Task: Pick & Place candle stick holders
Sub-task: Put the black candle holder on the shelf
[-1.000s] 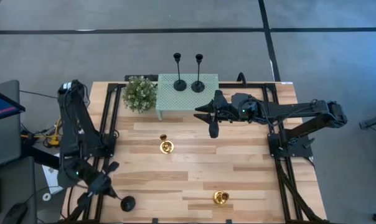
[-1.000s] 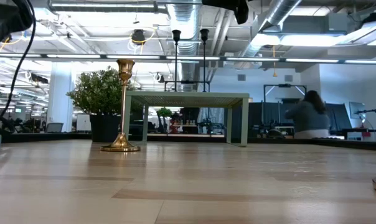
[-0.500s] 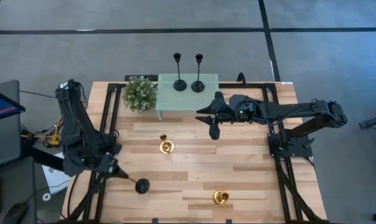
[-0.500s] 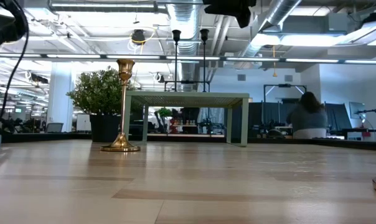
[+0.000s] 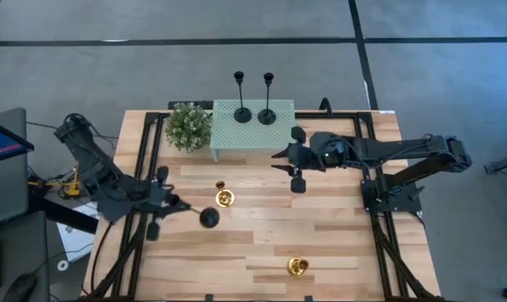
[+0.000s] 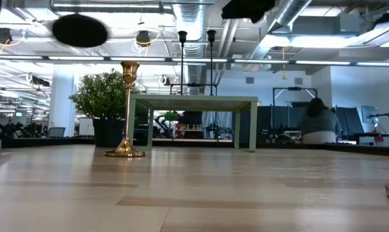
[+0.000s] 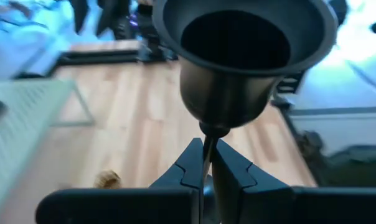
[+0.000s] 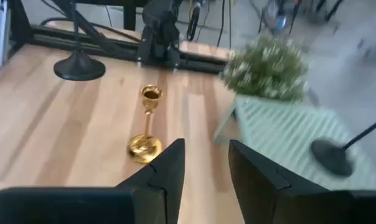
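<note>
My left gripper (image 5: pixel 177 205) hangs above the table's left half, shut on a black candle stick holder whose round base (image 5: pixel 209 218) points toward the table's middle; the low view shows that base (image 6: pixel 80 30) high in the air. Two black holders (image 5: pixel 243 113) (image 5: pixel 267 115) stand on the green stand (image 5: pixel 253 134). One gold holder (image 5: pixel 224 196) stands upright mid-table, and another (image 5: pixel 298 267) is near the front edge. My right gripper (image 5: pixel 280 161) hovers open in front of the stand's right end, nothing between its fingers (image 8: pixel 175 163). My left gripper pinches the black holder's thin stem (image 7: pixel 206 148) between its two fingers, just below the cup. The fingers come from the table's left, about level, across the stem. The holder is tilted, cup up and base down, lifted clear of the table.
A green potted plant (image 5: pixel 189 127) stands left of the stand. Black frame rails (image 5: pixel 144 159) (image 5: pixel 379 226) run along both table sides. Bare wood lies between the two gold holders. A person (image 6: pixel 320 122) is in the room behind.
My left gripper has swung up from the table's near left corner toward the middle and far side, carrying the black holder, which has risen into the low view. My right gripper has rolled about its own axis while staying roughly where it was.
</note>
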Controlling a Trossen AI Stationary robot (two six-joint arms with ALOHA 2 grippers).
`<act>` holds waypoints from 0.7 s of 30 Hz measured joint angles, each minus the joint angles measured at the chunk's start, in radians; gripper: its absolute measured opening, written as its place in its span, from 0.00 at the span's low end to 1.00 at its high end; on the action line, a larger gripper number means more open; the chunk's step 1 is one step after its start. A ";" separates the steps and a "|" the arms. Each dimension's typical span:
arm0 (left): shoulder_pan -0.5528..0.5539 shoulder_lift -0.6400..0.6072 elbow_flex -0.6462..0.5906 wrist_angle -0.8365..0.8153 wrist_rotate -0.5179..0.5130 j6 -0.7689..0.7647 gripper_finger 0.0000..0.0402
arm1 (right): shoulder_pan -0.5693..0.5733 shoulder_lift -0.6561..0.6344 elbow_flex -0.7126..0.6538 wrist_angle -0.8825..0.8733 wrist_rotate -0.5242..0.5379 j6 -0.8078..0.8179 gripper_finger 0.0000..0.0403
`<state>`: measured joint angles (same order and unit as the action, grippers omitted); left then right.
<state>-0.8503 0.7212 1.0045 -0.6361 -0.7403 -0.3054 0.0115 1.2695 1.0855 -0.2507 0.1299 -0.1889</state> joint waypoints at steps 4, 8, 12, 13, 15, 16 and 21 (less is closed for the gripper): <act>0.141 0.076 0.096 0.001 0.000 0.082 0.03 | -0.034 -0.040 0.000 -0.028 0.000 -0.146 0.26; 0.317 0.165 0.167 0.000 0.013 0.137 0.03 | -0.091 -0.096 0.002 -0.043 0.003 -0.190 0.22; 0.508 0.244 0.237 0.000 0.126 0.153 0.03 | -0.142 -0.144 0.002 -0.080 0.003 -0.171 0.19; 0.552 0.262 0.253 0.000 0.169 0.164 0.03 | -0.152 -0.149 0.002 -0.089 0.002 -0.156 0.19; 0.638 0.302 0.280 0.000 0.261 0.212 0.03 | -0.172 -0.153 0.002 -0.102 0.002 -0.117 0.19; 0.677 0.325 0.295 0.000 0.301 0.232 0.03 | -0.180 -0.153 0.002 -0.105 0.002 -0.101 0.18; 0.830 0.417 0.374 0.002 0.431 0.322 0.03 | -0.200 -0.150 0.002 -0.102 -0.001 -0.086 0.18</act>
<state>-0.0200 1.1380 1.3787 -0.6346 -0.3093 0.0167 -0.1886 1.1198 1.0870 -0.3531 0.1291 -0.2749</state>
